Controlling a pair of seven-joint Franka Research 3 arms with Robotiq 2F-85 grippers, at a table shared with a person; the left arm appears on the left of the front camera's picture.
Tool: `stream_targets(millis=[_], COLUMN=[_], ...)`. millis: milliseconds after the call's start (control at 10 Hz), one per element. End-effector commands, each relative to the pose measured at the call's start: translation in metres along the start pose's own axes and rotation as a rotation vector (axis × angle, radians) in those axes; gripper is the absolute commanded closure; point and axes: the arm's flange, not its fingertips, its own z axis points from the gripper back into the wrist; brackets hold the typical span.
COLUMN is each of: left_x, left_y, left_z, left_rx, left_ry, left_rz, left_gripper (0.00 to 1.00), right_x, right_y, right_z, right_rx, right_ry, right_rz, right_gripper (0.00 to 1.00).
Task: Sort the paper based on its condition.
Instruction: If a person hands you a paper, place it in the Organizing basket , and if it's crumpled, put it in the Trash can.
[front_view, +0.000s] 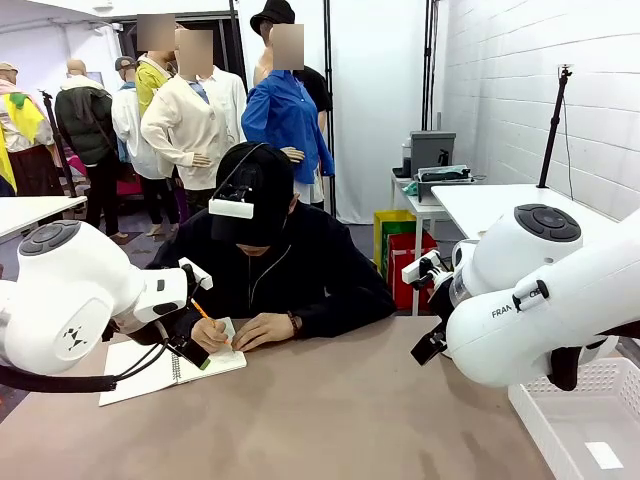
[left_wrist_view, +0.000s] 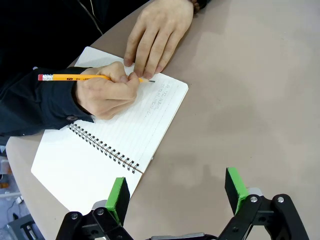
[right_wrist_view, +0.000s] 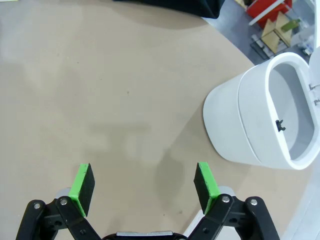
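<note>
Spiral-bound lined notebook (left_wrist_view: 75, 170), yellow pencil (left_wrist_view: 62, 77) (pink-tipped), left end effector (left_wrist_view: 177, 192) wide, right end effector (right_wrist_view: 145, 185) wide

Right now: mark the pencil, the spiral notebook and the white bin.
pencil (left_wrist_view: 95, 77), left wrist view, on the yellow shaft.
spiral notebook (left_wrist_view: 75, 167), left wrist view, on the blank page below the spiral.
white bin (right_wrist_view: 235, 122), right wrist view, on its outer wall.

Bright, even light casts soft shadows on the table (right_wrist_view: 100, 75); focus is sharp.
</note>
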Motion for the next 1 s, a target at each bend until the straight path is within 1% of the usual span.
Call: stream_targets(millis=[0,600,700,800,900], left_x=[0.000,0.000,0.007,0.014,0.019], left_y=[0.000,0.000,-0.009,-0.012,-0.015], left_z=[0.000,0.000,0.015,0.033,0.050], left_rx=[0.000,0.000,-0.041,-0.061,-0.064], left_ry=[0.000,0.000,0.023,0.029,0.028], left_rz=[0.001,0.000,0.032,0.052,0.066], left_gripper=[0.00,0.00,0.00,0.00,0.00], right_x=[0.000,0.000,0.000,0.014,0.026], right_y=[0.000,0.000,0.000,0.015,0.024], right_z=[0.000,0.000,0.000,0.005,0.012], right_rx=[0.000,0.000,0.000,0.048,0.075], right_ry=[0.000,0.000,0.000,0.024,0.047], right_rz=[-0.001,-0.001,0.000,-0.075,-0.082], right_gripper=[0.00,0.00,0.00,0.00,0.00])
